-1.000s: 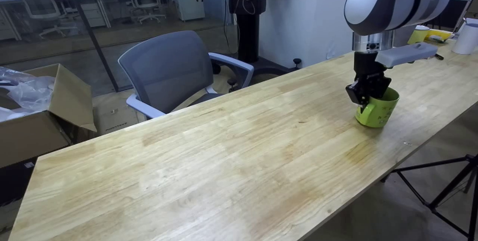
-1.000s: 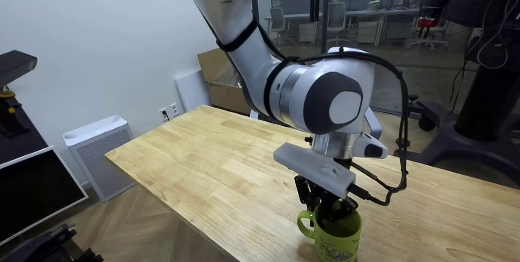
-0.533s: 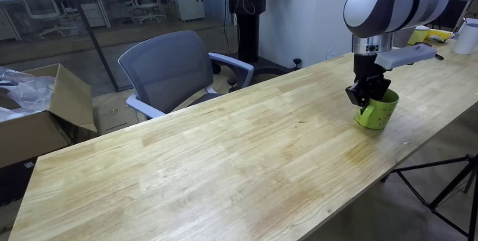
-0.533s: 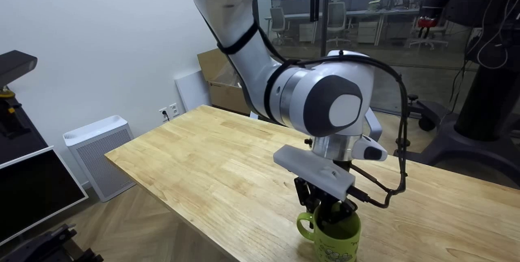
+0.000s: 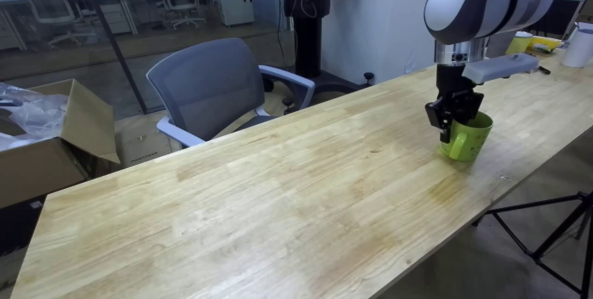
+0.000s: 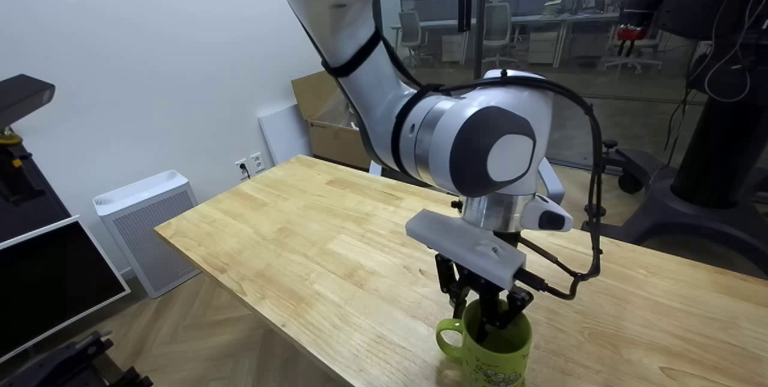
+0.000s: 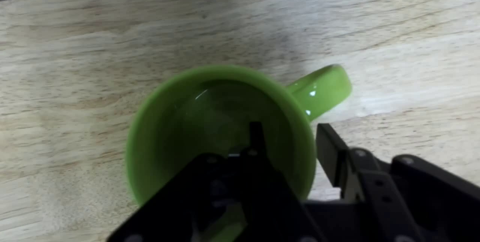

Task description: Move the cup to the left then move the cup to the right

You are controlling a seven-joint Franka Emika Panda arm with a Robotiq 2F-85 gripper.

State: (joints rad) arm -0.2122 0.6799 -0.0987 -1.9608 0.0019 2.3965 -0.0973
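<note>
The lime-green cup [image 5: 478,140] stands upright on the wooden table, near the table's edge. It also shows in an exterior view [image 6: 498,364], cut off at the bottom, with its handle on the left. In the wrist view I look down into the cup [image 7: 225,103]; its handle points to the upper right. My gripper [image 7: 289,125] straddles the cup's wall beside the handle. One finger [image 7: 258,137] is inside the cup and the other finger [image 7: 330,152] is outside. The outer finger stands apart from the wall, so the gripper is open. The inner fingertip is hidden in an exterior view [image 5: 454,130].
The wooden table [image 5: 231,197] stretches to the left. A grey chair [image 5: 208,85] stands behind it, and an open cardboard box [image 5: 90,123] beyond its left end. At the far right are a yellow-green container [image 5: 519,44], a yellow tray [image 5: 546,43] and a white container [image 5: 578,48].
The fingers have spread apart off the cup's wall. The gripper has risen slightly over the last half second. The cup sits slightly lower than a second ago.
</note>
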